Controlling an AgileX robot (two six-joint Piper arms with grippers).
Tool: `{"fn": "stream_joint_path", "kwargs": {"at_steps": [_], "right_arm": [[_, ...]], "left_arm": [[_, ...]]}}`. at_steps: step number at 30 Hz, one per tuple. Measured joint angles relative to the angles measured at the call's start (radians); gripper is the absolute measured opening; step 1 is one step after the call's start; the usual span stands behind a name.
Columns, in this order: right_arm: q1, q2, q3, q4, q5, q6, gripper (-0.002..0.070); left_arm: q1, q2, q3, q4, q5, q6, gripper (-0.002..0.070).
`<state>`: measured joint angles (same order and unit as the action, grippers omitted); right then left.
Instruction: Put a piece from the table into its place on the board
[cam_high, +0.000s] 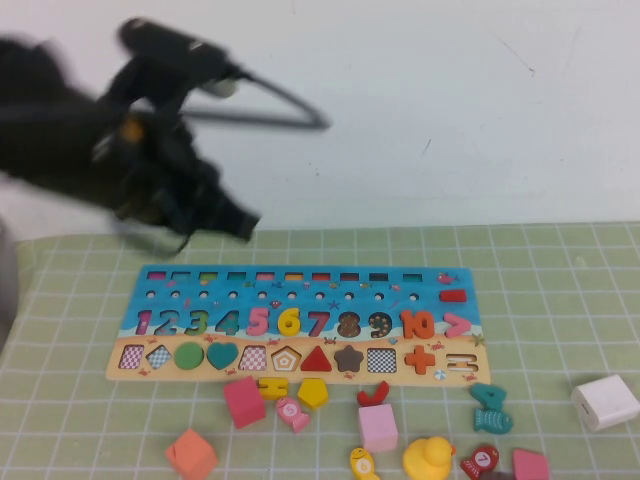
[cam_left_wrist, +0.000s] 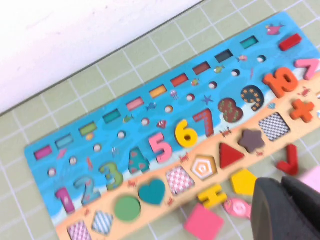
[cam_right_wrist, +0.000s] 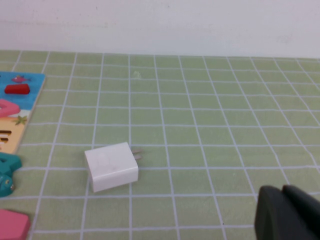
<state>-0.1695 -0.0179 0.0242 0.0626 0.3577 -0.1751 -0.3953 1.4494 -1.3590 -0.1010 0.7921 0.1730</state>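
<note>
Board (cam_high: 300, 325) of blue and tan wood lies lengthwise on the green gridded mat (cam_high: 560, 290), its blue strip carrying numerals 1 to 10 and its tan strip carrying shape cut-outs. Piece (cam_high: 289, 321), a solid yellow 6, sits seated in its slot on the blue strip between the pink 5 (cam_high: 259, 320) and the red 7 (cam_high: 318, 323); the left wrist view shows the same 6 flush in the row.

Left gripper (cam_high: 240, 222) hangs above the mat just beyond the board's far left part, blurred, its fingers pressed together and empty; in the left wrist view its dark fingertips (cam_left_wrist: 285, 210) appear over the loose pieces.

Right gripper (cam_right_wrist: 287, 215) is visible only in the right wrist view as a dark tip low over bare mat; its fingers are closed and empty.

Loose items lie on the near side of the board: a yellow pentagon block (cam_high: 313, 392), a pink cube (cam_high: 243, 401), an orange cube (cam_high: 191, 453), a yellow duck (cam_high: 428, 458) and a teal fish skeleton (cam_high: 491, 406). White charger plug (cam_high: 605, 402) rests on the mat, well apart to the right of the board.
</note>
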Motion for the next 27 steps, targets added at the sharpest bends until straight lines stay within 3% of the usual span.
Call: {"fn": "stream_joint_path", "kwargs": {"at_steps": [8, 16, 21, 27], "right_arm": [[0.000, 0.000, 0.000, 0.000, 0.000, 0.000, -0.0001], [0.000, 0.000, 0.000, 0.000, 0.000, 0.000, -0.0001], [0.000, 0.000, 0.000, 0.000, 0.000, 0.000, -0.0001], [0.000, 0.000, 0.000, 0.000, 0.000, 0.000, -0.0001]], "left_arm": [[0.000, -0.420, 0.346, 0.032, -0.062, -0.072, -0.0001], [0.000, -0.868, 0.561, 0.133, -0.047, -0.250, -0.0001], [0.000, -1.067, 0.620, 0.178, 0.080, -0.312, -0.0001], [0.000, -1.146, 0.627, 0.195, 0.218, -0.328, -0.0001]]}}
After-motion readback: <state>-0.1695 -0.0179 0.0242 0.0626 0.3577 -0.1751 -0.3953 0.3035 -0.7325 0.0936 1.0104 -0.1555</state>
